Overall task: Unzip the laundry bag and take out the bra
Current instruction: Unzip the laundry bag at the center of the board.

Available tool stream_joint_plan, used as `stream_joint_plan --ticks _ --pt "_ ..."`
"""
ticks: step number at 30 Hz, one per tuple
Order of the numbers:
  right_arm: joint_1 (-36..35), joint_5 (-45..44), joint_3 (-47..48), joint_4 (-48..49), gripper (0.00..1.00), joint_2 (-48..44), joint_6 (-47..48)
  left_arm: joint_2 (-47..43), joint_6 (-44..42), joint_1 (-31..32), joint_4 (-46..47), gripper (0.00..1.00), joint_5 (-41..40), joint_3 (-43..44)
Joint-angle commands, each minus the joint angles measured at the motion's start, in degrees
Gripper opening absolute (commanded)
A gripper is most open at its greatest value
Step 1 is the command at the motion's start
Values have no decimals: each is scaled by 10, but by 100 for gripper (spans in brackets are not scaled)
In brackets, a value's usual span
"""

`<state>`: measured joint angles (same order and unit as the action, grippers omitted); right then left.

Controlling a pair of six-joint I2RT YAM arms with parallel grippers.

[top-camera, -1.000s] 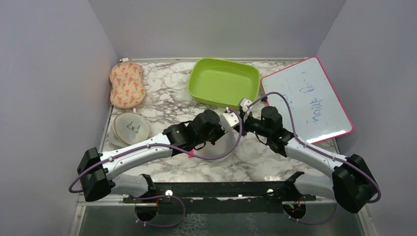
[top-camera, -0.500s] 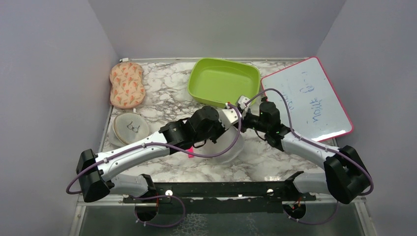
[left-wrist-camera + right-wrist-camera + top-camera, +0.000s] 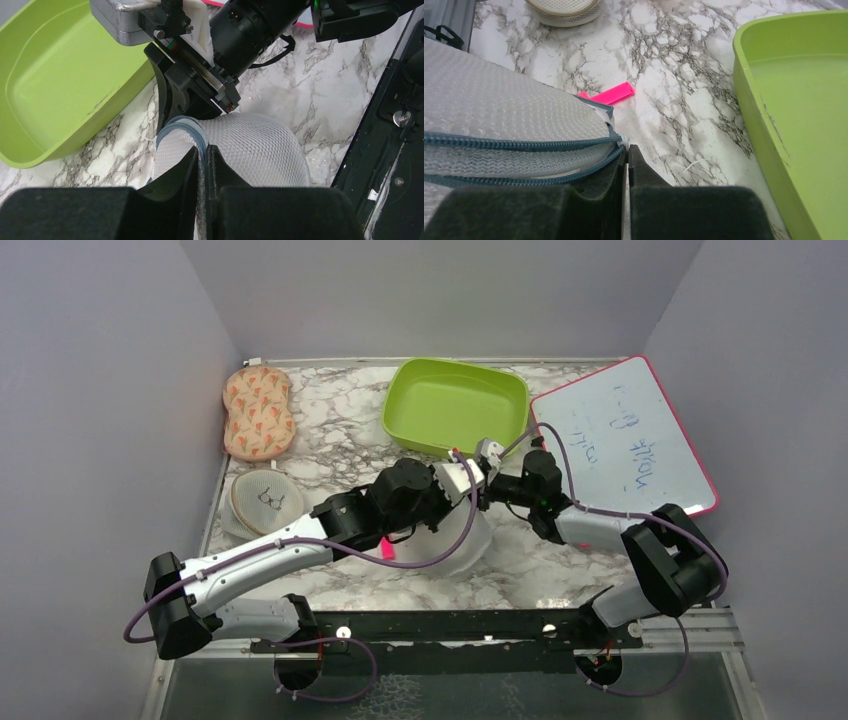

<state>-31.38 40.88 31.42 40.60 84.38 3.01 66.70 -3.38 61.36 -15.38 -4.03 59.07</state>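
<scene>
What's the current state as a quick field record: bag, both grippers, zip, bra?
laundry bag: between both grippers, near green tray
left gripper: jaws shut on bag's rim
right gripper: jaws shut at zip's end
zip: two teal tracks meet at right jaws
bra: not visible

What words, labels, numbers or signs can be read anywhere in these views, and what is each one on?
Whiteboard: blue handwritten marks, turned sideways and too blurred to read.
Beige mesh case: a black bra icon, no words.
Laundry bag, green tub, pink strip: no text visible on any of them.
</scene>
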Motion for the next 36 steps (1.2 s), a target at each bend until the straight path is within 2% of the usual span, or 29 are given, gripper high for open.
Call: stream_joint_plan --ticks 1,6,7,8,9,10,11,12,16,20,24,27,33,36 --pt "1 40 -13 65 1 17 12 1 -2 6 39 0 32 30" --pt "1 23 1 14 2 10 14 18 27 5 -30 0 -44 59" --pt "1 8 4 -9 8 1 10 24 37 5 -44 0 -59 65" --pt "1 -5 6 -33 20 -11 4 31 50 5 -59 0 -69 74" --pt "1 -20 7 -59 38 -22 -3 38 63 5 -73 0 -74 81" --pt "1 -36 6 -84 76 -36 -14 46 81 5 -86 0 -77 91" --pt "1 -58 7 -110 94 -52 -25 54 101 5 -101 0 -82 99" --pt "1 -87 9 -143 98 -69 -37 62 120 5 -115 0 -87 108" --pt "2 -224 27 -291 100 -140 -90 95 182 3 -168 0 -107 140" --pt "14 -334 60 -432 100 -164 -140 105 211 3 -199 0 -114 161" --pt "18 -357 88 -510 100 -177 -157 113 224 2 -217 0 -140 172" --pt "19 -334 99 -520 100 -196 -160 138 247 2 -245 1 -148 205" --pt "18 -318 111 -523 100 -207 -149 163 251 2 -245 44 -126 212" --pt "18 -312 114 -532 100 -201 -146 151 219 2 -244 54 -127 190"
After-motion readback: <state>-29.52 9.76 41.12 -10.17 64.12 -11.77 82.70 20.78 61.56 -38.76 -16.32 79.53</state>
